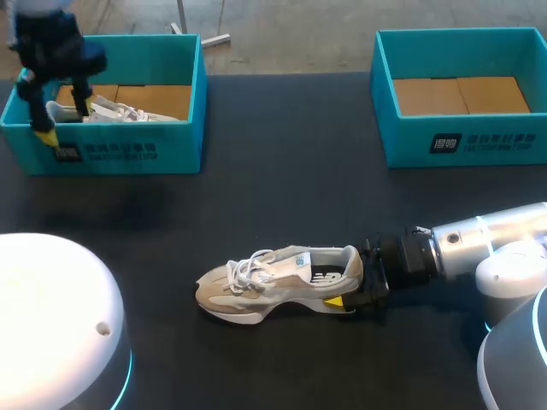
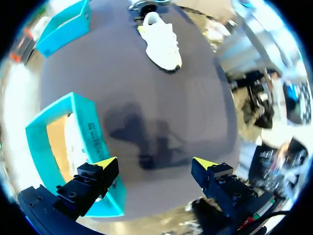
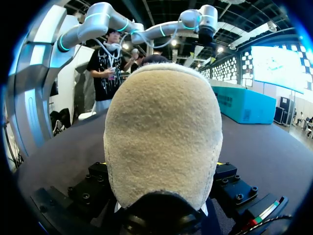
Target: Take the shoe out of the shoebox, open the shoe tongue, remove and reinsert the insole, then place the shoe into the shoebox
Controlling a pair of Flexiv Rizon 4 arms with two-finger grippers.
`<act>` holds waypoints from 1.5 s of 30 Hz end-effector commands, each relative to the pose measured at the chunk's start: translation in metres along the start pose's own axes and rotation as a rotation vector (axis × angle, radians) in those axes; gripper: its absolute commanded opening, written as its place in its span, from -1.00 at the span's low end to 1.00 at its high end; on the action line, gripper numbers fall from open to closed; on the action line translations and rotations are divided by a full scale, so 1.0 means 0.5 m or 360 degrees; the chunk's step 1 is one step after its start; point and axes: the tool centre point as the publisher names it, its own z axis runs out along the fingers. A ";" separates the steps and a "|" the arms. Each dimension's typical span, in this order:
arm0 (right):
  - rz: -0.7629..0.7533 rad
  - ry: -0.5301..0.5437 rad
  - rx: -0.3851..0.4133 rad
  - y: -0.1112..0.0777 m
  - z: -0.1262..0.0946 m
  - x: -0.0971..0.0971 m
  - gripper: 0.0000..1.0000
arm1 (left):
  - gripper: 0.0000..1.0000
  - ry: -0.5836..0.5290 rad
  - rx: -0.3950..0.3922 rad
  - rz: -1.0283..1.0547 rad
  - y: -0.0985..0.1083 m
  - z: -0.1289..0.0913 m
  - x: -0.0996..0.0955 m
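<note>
A beige and white shoe [image 1: 273, 282] stands upright on the dark table, toe to the left. My right gripper [image 1: 355, 278] is shut on its heel, one finger on each side. In the right wrist view the fuzzy heel [image 3: 164, 132] fills the space between the black fingers [image 3: 230, 183]. My left gripper [image 1: 61, 120] hangs open and empty over the front left corner of the left teal shoebox [image 1: 128, 149]. The left wrist view has its yellow fingertips [image 2: 105, 164] wide apart above that box's wall [image 2: 98, 142], with the shoe [image 2: 164, 41] far ahead.
A second white shoe [image 1: 120, 111] lies inside the left shoebox. A second teal shoebox [image 1: 461, 141] with a bare cardboard floor stands at the back right. Bare dark table lies between the two boxes and the shoe.
</note>
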 end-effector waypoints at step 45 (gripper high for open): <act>0.0001 0.0001 0.0008 0.001 0.004 -0.001 -1.00 | 1.00 0.0124 0.0071 -0.2600 -0.405 0.124 0.192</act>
